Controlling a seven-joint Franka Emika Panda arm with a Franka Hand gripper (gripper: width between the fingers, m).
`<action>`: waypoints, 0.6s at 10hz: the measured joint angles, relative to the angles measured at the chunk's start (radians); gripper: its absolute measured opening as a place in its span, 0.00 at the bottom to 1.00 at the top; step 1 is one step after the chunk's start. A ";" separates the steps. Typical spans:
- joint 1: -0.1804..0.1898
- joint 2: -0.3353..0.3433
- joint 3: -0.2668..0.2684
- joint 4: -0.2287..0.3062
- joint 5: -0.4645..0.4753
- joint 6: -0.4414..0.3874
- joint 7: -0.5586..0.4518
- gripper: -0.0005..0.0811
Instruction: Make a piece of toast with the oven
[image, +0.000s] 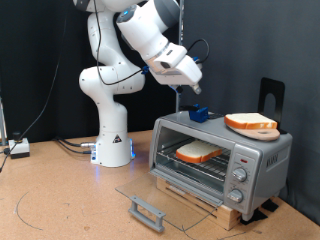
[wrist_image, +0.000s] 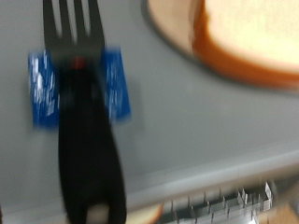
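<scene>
The gripper (image: 198, 104) hangs just above the top of the oven (image: 220, 160), its fingers (wrist_image: 39, 86) open and empty, near a black fork (wrist_image: 82, 112) that sits in a blue holder on the oven's roof. Below, the glass door (image: 160, 200) lies folded open and flat, and the piece of toast (image: 198, 152) rests on the wire rack inside. A second bread slice (image: 252, 122) sits on a round wooden board (image: 262, 131) on the oven's top, toward the exterior view's right of the gripper.
</scene>
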 joint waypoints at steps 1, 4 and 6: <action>-0.031 0.002 -0.016 0.000 -0.036 -0.006 0.002 0.99; -0.087 0.019 -0.101 0.007 -0.107 -0.046 -0.063 0.99; -0.117 0.045 -0.162 0.023 -0.177 -0.088 -0.111 0.99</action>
